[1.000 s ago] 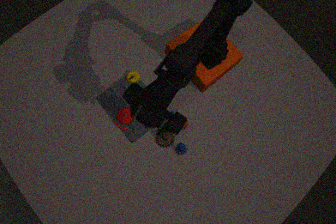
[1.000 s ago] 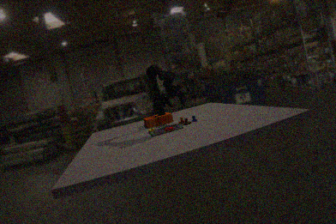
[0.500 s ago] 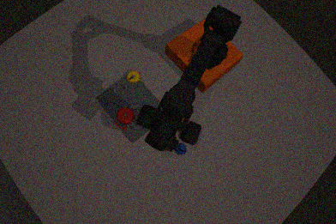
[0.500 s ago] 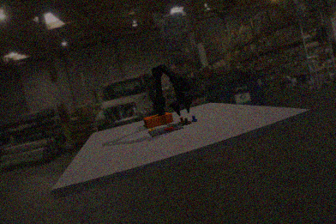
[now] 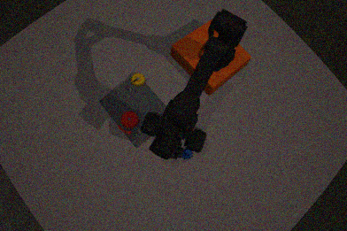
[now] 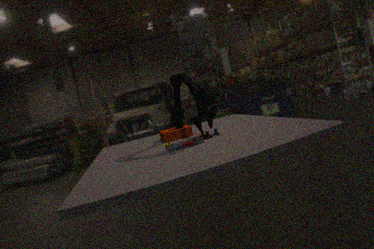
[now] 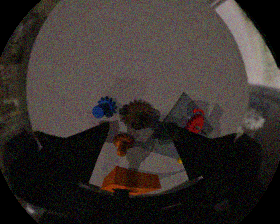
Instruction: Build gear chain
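Note:
My gripper is open and empty, pointing down above the loose gears beside the board. A brown gear shows between and just beyond the fingertips in the wrist view. A blue gear stands outside the left finger there, and an orange gear stands nearer the orange block. The grey board carries the red gear and the yellow gear. The arm hides the brown and orange gears in the top view. The pegs are too dark to make out.
A low orange block stands behind the gears, under the arm's base. The red arrow shows beside the red gear. The arm's shadow crosses the table and part of the board.

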You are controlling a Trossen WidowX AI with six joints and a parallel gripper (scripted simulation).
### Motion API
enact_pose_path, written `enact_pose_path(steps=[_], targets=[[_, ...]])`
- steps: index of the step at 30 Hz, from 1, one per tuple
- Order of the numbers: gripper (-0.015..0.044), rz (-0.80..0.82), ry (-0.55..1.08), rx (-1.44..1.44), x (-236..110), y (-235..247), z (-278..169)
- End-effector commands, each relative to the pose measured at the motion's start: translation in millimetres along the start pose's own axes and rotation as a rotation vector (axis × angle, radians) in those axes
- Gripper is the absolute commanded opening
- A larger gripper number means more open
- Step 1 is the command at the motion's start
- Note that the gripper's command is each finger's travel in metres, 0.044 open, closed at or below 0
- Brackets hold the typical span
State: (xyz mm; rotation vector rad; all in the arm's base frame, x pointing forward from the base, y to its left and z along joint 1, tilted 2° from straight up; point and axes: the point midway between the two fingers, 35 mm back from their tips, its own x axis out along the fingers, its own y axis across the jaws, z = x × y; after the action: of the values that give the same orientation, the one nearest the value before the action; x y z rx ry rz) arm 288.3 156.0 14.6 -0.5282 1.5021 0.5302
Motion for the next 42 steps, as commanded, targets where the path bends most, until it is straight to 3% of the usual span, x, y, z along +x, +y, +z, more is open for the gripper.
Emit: enact_pose_path(steps=[1, 16, 31, 42], targets=[[0.044, 0.006, 0.008, -0.003, 10, 1, -2], [0.044, 0.006, 0.008, -0.003, 22, 1, -3], [0.0046, 0.006, 0.008, -0.003, 22, 1, -3], [0.0, 0.006, 0.008, -0.003, 20, 1, -2]])
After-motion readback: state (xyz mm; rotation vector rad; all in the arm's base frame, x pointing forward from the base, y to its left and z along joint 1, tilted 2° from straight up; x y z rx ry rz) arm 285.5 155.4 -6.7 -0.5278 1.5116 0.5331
